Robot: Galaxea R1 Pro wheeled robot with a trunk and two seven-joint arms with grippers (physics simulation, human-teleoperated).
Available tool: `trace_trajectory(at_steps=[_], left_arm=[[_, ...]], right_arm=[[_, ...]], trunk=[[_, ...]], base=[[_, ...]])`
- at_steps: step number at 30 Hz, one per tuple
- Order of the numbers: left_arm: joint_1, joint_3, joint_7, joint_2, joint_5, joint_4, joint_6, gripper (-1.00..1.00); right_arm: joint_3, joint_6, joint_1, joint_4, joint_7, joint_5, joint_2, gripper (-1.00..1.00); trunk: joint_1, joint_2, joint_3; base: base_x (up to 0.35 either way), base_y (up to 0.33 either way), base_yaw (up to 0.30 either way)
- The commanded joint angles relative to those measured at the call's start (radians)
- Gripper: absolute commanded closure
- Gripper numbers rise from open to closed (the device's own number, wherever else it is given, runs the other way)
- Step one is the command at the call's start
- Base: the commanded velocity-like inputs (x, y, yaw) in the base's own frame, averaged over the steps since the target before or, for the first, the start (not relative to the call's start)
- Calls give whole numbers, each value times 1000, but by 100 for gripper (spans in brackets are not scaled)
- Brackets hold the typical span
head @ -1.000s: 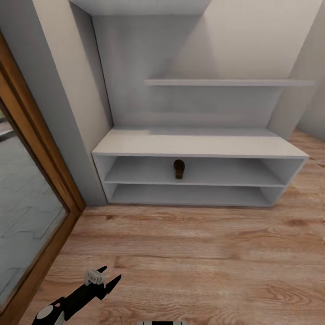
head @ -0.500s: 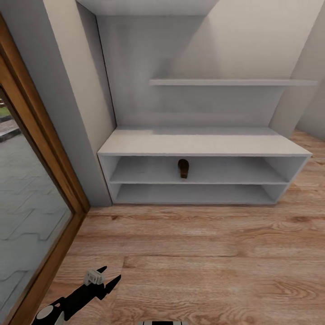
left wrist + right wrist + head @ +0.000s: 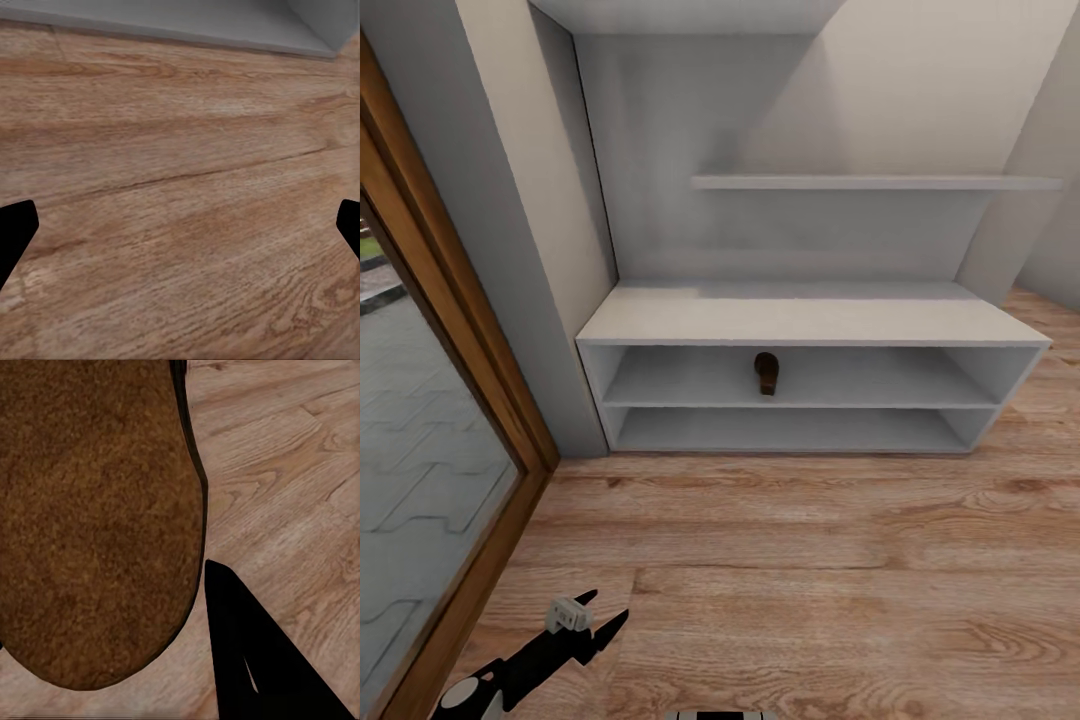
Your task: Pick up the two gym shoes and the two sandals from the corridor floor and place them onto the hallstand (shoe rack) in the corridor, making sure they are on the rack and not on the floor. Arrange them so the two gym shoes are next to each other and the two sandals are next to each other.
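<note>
The light-grey low hallstand with 2 long open shelves (image 3: 810, 322) stands straight ahead against the wall, and 1 flat dark-brown leather sandal (image 3: 765, 373) already lies on its upper open shelf near the middle, its long axis running front to back. In the right wrist view, the tan-brown footbed of a second flat sandal (image 3: 97, 517) sits close against the right end effector (image 3: 247, 660), apparently held above the light-brown wood-plank corridor floor (image 3: 810, 570), though the pictures do not show the jaws well enough to tell how firmly they are closed on it. The coming move likely turns on carrying this sandal forward and up to the upper shelf, just beside its mate, with the same front-to-back heading; the right arm is the one placed for it. The left end effector (image 3: 585, 620) hangs low over the floor with its 2 black fingers (image 3: 15, 232) spread wide and nothing between them. To the left stands a wood-framed glass door (image 3: 420, 420); nothing lies on the floor between robot and rack.
</note>
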Motion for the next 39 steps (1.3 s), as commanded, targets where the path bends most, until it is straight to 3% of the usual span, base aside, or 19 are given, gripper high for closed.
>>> trace_trajectory(at_steps=[1, 4, 7, 8, 9, 10, 11, 12, 13, 15, 16, 18, 22, 23, 25, 27, 33, 35, 39], left_arm=[[-1, 0, -6, -1, 3, 1, -4, -100], [1, 0, -34, 1, 3, 2, -9, -100], [2, 1, -92, 3, 2, 4, -10, -100], [2, 2, -124, 8, 1, 5, -10, -100], [2, 2, -138, 11, 1, 5, -10, -100], [2, 5, -161, 19, 1, 7, -10, -100], [3, 14, -184, 29, 1, 12, -11, -100], [4, 17, -189, 31, 1, 14, -12, -100], [7, 26, -197, 35, 1, 16, -12, -100], [17, 36, -202, 38, 2, 16, -13, -100], [36, 56, -207, 40, 4, 13, -15, -100], [56, 77, -210, 41, 3, 13, -24, -100], [70, 88, -211, 41, -3, 17, -52, -100], [78, 91, -211, 41, -5, 18, -62, -100], [94, 93, -211, 40, -7, 18, -71, -100], [114, 94, -210, 39, -8, 19, -80, -100], [133, 94, -210, 37, -8, 19, -85, -100], [139, 94, -210, 35, -9, 19, -86, -100], [140, 94, -204, 34, -10, 20, -90, -100]], right_arm=[[-5, -5, -2, -2, 4, 7, 11, 100], [18, -7, -2, 50, 6, 13, 58, 100], [96, -8, -2, 91, 4, 15, 77, 100], [162, -8, -3, 106, 2, 15, 84, 100], [200, -7, -3, 113, 1, 15, 86, 100], [283, -4, -3, 123, 0, 14, 90, 100], [413, 1, -3, 132, -4, 12, 94, 100], [456, 4, -4, 134, -7, 11, 97, 100], [537, 17, -7, 137, -15, 11, 105, 100], [609, 48, -14, 138, -27, 10, 121, 100], [699, 125, -38, 137, -58, 10, 157, 100], [797, 253, -86, 136, -123, 11, 214, 100], [918, 380, -153, 139, -212, 10, 275, 100], [969, 415, -180, 140, -236, 10, 298, 100], [1042, 456, -223, 140, -258, 9, 324, 100], [1135, 546, -312, 141, -280, 8, 324, 100], [1168, 687, -434, 141, -289, 7, 324, 100], [1172, 715, -484, 134, -290, 5, 324, 100], [1173, 722, -511, 131, -289, 5, 324, 100]], trunk=[[0, 0, -1], [0, 0, -1], [0, 0, -1], [0, 0, -1], [0, 0, -1], [0, 0, -1], [0, 0, -1], [0, 0, -1], [0, 0, -1], [0, 0, -1], [0, 0, -1], [0, 0, -1], [0, 0, -1], [0, 0, -1], [0, 0, -1], [0, 0, -1], [0, 0, -1], [0, 0, -1], [0, 0, -1]], base=[[0, 0, 0], [0, 0, 0], [0, 0, 0], [0, 0, 0], [0, 0, 0], [0, 0, 0], [0, 0, 0], [0, 0, 0], [0, 0, 0], [0, 0, 0], [0, 0, 0], [0, 0, 0], [0, 0, 0], [0, 0, 0], [0, 0, 0], [0, 0, 0], [0, 0, 0], [0, 0, 0], [0, 0, 0]])
